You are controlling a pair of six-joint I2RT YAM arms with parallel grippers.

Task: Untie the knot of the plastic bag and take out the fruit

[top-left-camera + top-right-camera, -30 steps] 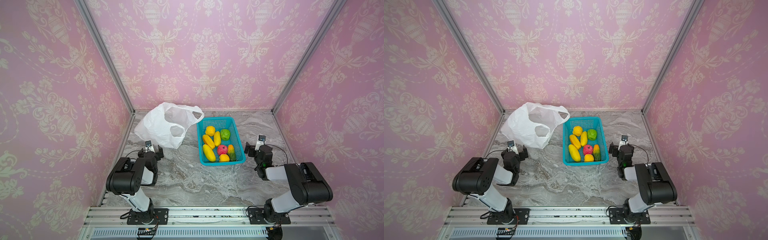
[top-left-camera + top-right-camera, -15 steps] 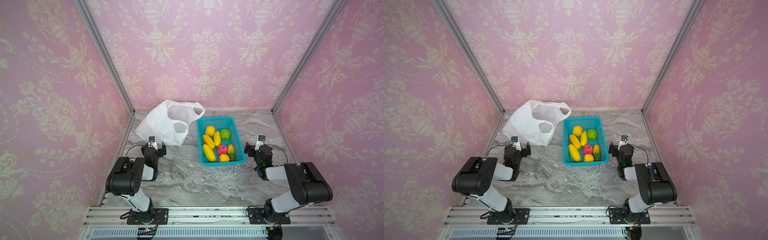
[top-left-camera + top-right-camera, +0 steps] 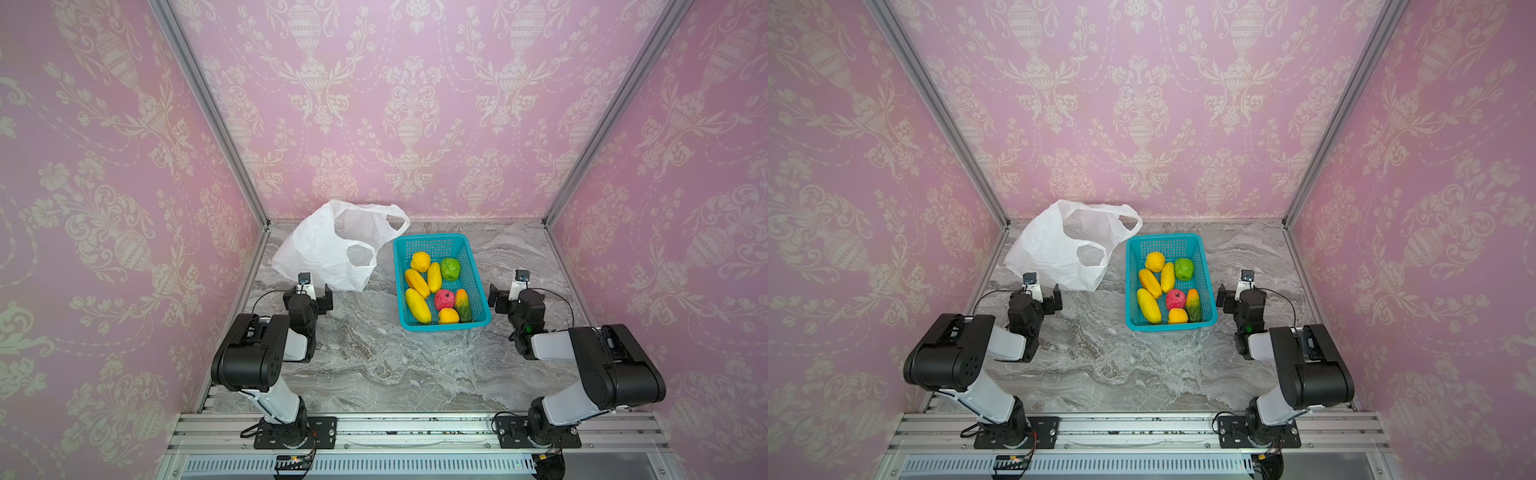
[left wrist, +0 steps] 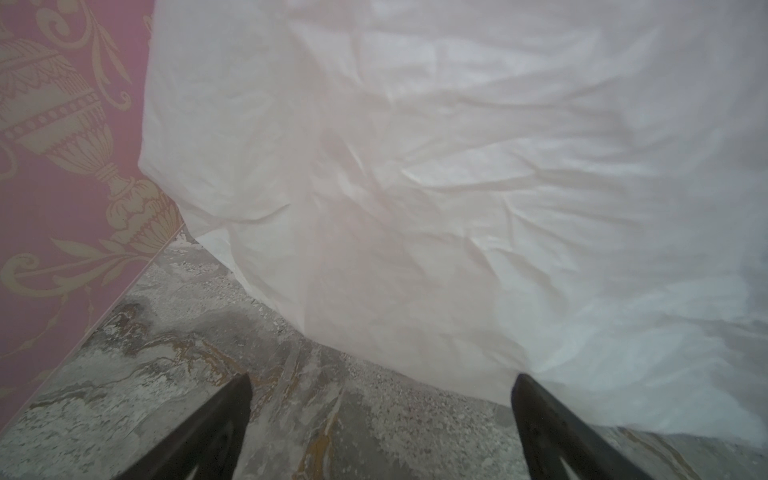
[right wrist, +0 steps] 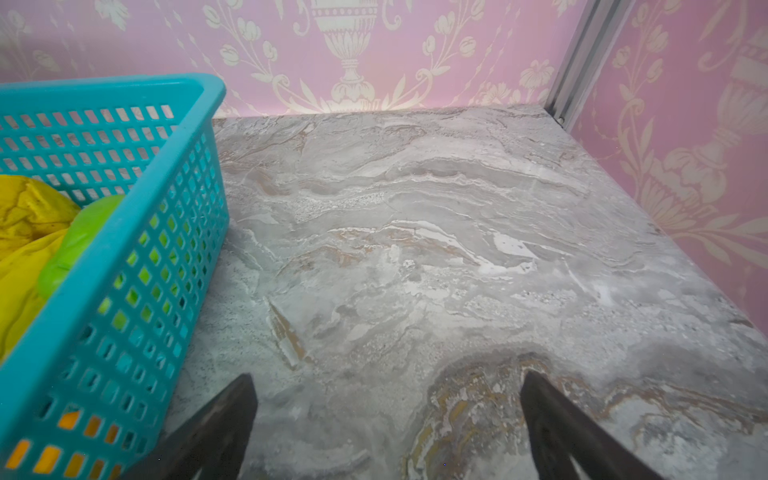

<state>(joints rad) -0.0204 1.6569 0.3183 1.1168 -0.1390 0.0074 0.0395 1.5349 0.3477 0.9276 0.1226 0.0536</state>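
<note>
White thin plastic bag [image 3: 320, 249] [image 3: 1050, 249]: stands crumpled in the upper-left part of the bench [image 3: 374, 353], near the back wall and just left of the teal basket [image 3: 440, 239]; compared with a second ago its lower edge has lifted back from the left hand and the body sits taller; over the last half second it is near unchanged; its two handle loops hang apart from each other, the mouth facing the right of the frame toward the basket; its long axis runs from left to upper right.

Fruit [image 3: 434, 286]: eight pieces, all in the basket, at frame centre; yellow oblongs and the orange-green oblong lie lengthwise along the basket's long side; position as before.

Left hand [image 3: 308, 296] [image 3: 1037, 296]: just below the bag; fingers spread wide, nothing between them; in the wrist view [image 4: 382, 378] one fingertip [image 4: 525, 386] meets the bag's hem [image 4: 457, 166]; shifted slightly toward centre since a second ago.

Right hand [image 3: 511, 293] [image 5: 386, 376]: beside the basket's right wall, fingers spread wide over bare bench, holding nothing; unmoved.
</note>
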